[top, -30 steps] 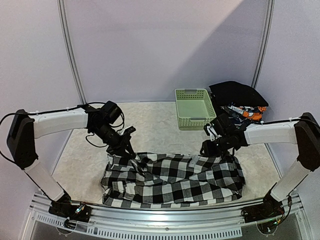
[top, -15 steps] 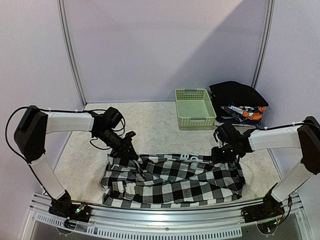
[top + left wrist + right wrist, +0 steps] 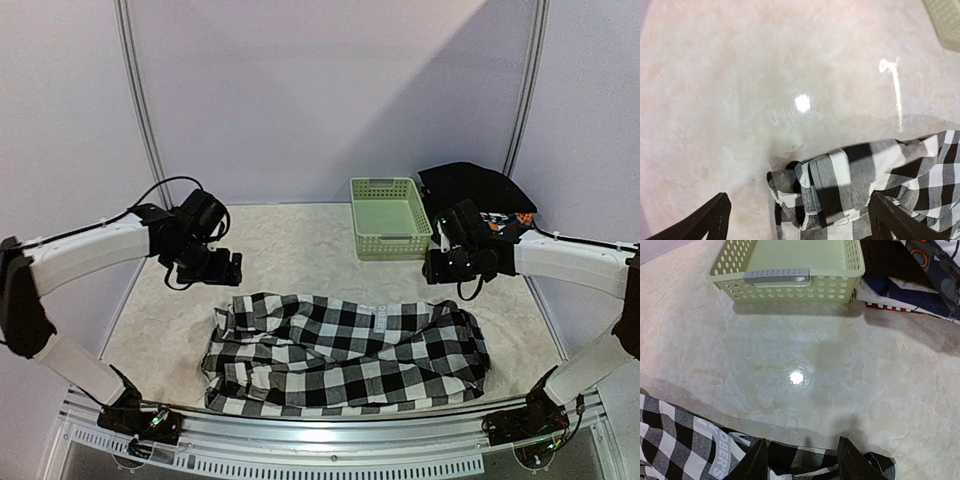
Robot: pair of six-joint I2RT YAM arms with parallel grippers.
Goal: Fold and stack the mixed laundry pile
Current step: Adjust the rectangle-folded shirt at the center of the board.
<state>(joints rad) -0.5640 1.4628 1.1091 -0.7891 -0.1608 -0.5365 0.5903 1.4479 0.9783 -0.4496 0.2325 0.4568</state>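
L gripper (image 3: 224, 268): jaws wide, empty; black-and-white checked fabric shirt (image 3: 345, 355) just nearside-right of it | shirt: rumpled, long axis L-R, spans btwn both arms, each near its own far corner | R gripper (image 3: 441, 266): half-spread, holds nothing, shirt nearside-left; pale green slotted plastic basket (image 3: 388, 243) close beyond | room: pale marbled tabletop (image 3: 300, 235) beyond shirt; near edge tight

One checked shirt (image 3: 345, 352), one basket (image 3: 392, 246)

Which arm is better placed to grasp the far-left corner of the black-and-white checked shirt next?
Probably left: the open left gripper hovers by that shirt corner; the right gripper hangs by its opposite end.
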